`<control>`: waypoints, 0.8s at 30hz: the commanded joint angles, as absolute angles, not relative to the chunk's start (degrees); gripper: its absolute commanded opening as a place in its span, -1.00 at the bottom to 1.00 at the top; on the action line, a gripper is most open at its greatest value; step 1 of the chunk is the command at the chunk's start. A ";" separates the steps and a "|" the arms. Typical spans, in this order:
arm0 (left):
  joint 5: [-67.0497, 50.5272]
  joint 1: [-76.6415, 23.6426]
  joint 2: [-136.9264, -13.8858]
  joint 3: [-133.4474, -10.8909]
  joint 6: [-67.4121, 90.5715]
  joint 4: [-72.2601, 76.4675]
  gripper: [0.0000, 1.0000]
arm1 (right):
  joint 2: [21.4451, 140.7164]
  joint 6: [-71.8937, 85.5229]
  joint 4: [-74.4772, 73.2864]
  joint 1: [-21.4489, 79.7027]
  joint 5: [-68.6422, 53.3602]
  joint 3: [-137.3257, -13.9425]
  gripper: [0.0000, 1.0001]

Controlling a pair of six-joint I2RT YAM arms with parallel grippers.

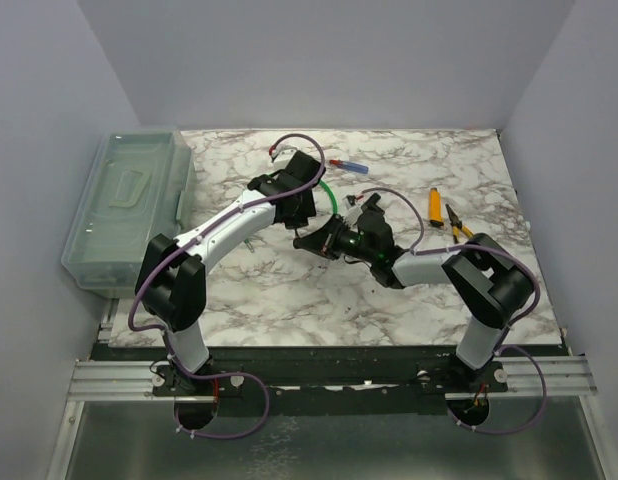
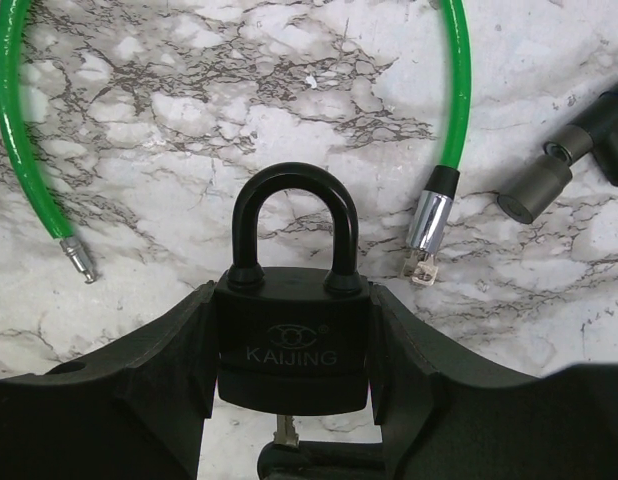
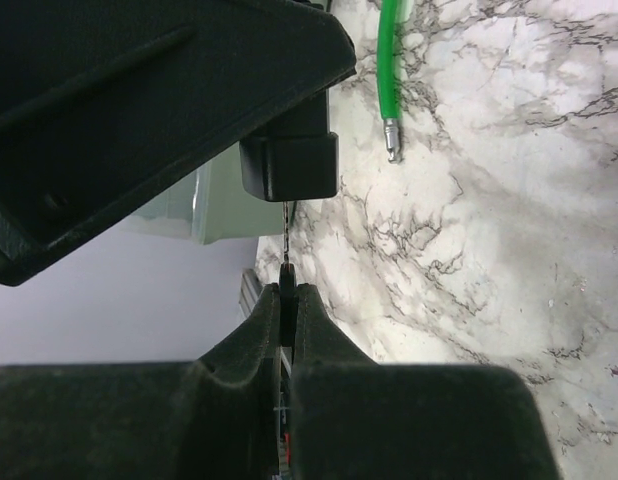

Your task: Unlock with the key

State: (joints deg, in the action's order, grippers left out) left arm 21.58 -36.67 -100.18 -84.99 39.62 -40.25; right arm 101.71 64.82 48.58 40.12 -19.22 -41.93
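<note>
- Clear plastic box (image 1: pixel 129 210): far left, at the table's edge.
- Left gripper (image 2: pixel 292 320): fingers clamped on both sides of the black padlock (image 2: pixel 292 350); both shackle legs are seated in the body.
- Key (image 3: pixel 287 238): thin blade, seen edge-on, entering the padlock's underside.
- Right gripper (image 3: pixel 289 292): just right of the lock, pinched tight on the key.
- Green cable (image 2: pixel 454 100): on the marble beyond the lock, cropped by the frame.
- Obscured: key head buried between the fingers, keyhole unseen; the overhead view hides lock and key.
</note>
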 commanded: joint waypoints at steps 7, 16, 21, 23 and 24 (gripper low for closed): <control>16.89 -35.33 -97.43 -85.78 39.56 -43.86 -1.00 | 97.38 62.77 24.08 39.02 -3.98 -54.01 -0.99; 18.49 -35.38 -96.66 -85.60 39.37 -43.61 -1.00 | 98.77 57.99 22.66 38.98 -4.03 -57.01 -0.99; 14.17 -35.33 -96.94 -85.25 39.15 -42.35 -1.00 | 97.39 55.14 26.42 39.01 -4.25 -54.95 -0.99; 14.46 -35.33 -96.82 -85.25 39.11 -42.36 -1.00 | 96.52 54.76 24.26 39.02 -2.57 -54.36 -1.00; 14.57 -35.27 -96.59 -85.25 39.07 -42.30 -1.00 | 95.81 54.87 24.60 39.02 -2.44 -53.28 -0.99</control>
